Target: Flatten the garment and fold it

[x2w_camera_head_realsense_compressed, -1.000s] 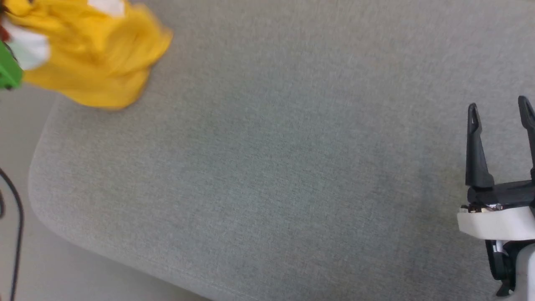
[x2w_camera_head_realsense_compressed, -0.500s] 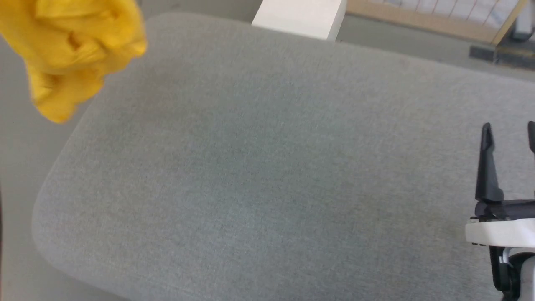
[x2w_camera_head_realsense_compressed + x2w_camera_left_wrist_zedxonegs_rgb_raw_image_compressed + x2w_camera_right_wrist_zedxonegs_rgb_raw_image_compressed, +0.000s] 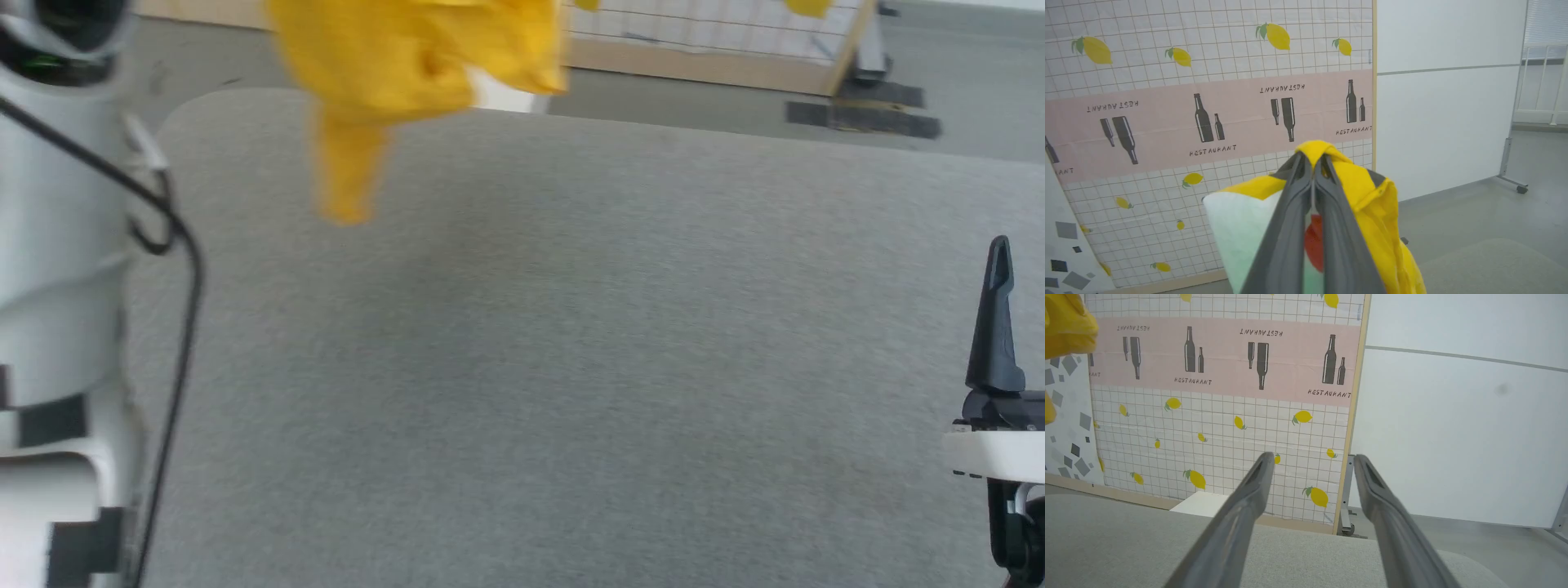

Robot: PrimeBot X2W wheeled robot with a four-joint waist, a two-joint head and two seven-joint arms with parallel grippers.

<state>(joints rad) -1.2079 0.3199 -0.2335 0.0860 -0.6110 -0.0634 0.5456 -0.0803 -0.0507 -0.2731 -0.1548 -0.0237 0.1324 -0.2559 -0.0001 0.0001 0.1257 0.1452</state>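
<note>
The garment [image 3: 408, 57], bright yellow, hangs bunched in the air over the far left part of the grey padded table [image 3: 571, 367], one tail drooping lowest. In the left wrist view my left gripper [image 3: 1313, 157] is shut on a fold of the garment [image 3: 1367, 192], with a white patch and a red dot showing behind the fingers. My right gripper [image 3: 1312, 459] is open and empty, raised well over the table's right side. One of its dark fingers [image 3: 994, 327] stands at the right edge of the head view. A yellow corner of the garment [image 3: 1065, 326] shows at the upper left of the right wrist view.
My pale left arm [image 3: 57, 286] with a black cable [image 3: 184, 327] stands along the table's left side. Beyond the table are a screen printed with lemons and bottles [image 3: 1208, 81], a white box [image 3: 1200, 503] and a wheeled stand's foot [image 3: 1515, 185].
The head camera has swung. The garment has risen off the table's left end and now hangs in the air. The right gripper has stayed open.
</note>
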